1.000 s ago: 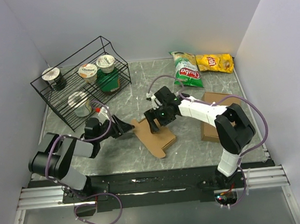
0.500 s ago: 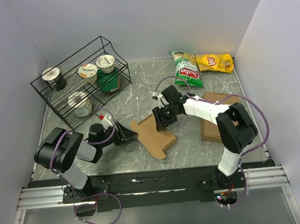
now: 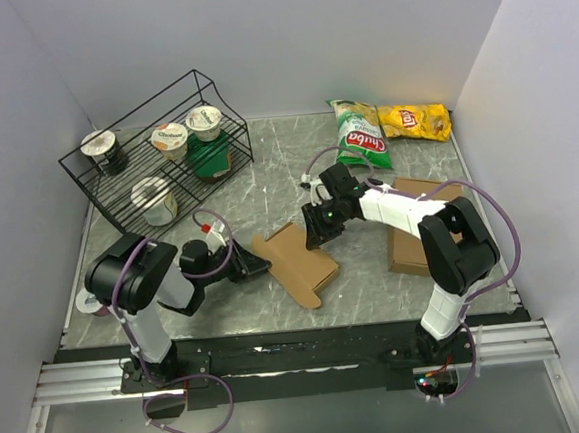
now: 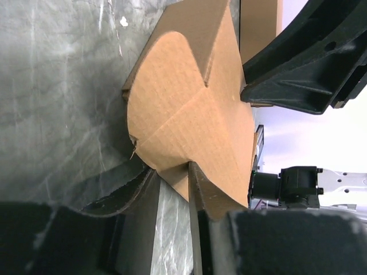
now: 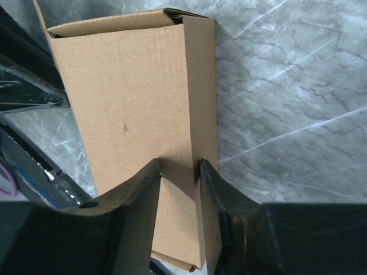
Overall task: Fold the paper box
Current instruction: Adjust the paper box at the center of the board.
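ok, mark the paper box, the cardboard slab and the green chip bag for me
paper box (image 3: pixel 298 264): top external view, middle of its flat upper panel.
cardboard slab (image 3: pixel 403 254): top external view, near-left corner.
green chip bag (image 3: pixel 360 136): top external view, centre of its front.

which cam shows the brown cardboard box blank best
Top external: the thin brown kraft cardboard box blank shows nearly its whole outline. Left wrist catches only its rounded flap end; right wrist most of the box: a flat panel, one long side wall and both ends.

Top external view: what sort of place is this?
Probably a lab test booth, not a kitchen: plain walls box in a marble-look table, with a wire rack of cups and two chip bags.
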`<act>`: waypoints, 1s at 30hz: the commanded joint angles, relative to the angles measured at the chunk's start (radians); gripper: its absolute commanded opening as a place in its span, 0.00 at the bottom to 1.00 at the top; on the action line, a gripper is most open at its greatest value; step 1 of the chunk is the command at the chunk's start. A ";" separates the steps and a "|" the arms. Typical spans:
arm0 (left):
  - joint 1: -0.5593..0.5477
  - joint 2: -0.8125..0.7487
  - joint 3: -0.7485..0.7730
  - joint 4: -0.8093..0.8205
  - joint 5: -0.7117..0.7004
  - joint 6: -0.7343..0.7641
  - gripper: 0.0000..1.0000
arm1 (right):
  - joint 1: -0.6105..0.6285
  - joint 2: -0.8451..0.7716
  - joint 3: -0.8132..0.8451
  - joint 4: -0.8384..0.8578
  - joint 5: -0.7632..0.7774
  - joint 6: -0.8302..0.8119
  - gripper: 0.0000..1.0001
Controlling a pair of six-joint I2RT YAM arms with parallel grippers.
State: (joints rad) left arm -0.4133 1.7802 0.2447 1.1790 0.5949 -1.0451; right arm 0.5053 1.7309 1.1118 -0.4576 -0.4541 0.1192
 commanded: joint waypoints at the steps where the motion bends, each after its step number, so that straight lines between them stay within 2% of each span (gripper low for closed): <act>1: -0.013 0.054 0.036 0.045 0.016 -0.006 0.28 | -0.022 0.027 -0.009 0.023 -0.008 0.016 0.37; 6: -0.013 0.065 0.067 -0.071 -0.023 0.005 0.27 | -0.027 0.058 0.000 0.019 -0.024 0.014 0.36; 10: -0.016 0.058 0.077 -0.094 -0.053 0.017 0.48 | -0.036 0.084 0.003 0.022 -0.061 0.014 0.36; 12: -0.018 0.062 0.077 -0.073 -0.060 0.013 0.55 | -0.042 0.097 0.005 0.022 -0.075 0.016 0.36; 13: -0.019 0.065 0.077 -0.062 -0.060 0.010 0.62 | -0.045 0.102 0.005 0.022 -0.075 0.013 0.36; 16: -0.022 0.065 0.062 -0.012 -0.056 -0.001 0.71 | -0.059 0.127 0.013 0.013 -0.080 0.014 0.34; 22: -0.022 -0.005 0.028 0.094 -0.038 0.011 0.81 | -0.108 0.173 0.022 0.020 -0.115 0.022 0.31; 28: -0.015 -0.105 0.010 0.111 -0.018 0.023 0.94 | -0.145 0.200 0.023 0.025 -0.149 0.017 0.26; 30: -0.004 -0.146 0.019 0.065 -0.017 0.039 0.96 | -0.154 0.205 0.023 0.027 -0.152 0.019 0.24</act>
State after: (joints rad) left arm -0.4316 1.7252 0.2619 1.2228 0.5766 -1.0504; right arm 0.3721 1.8629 1.1446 -0.4561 -0.7341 0.1692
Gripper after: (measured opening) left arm 0.936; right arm 0.301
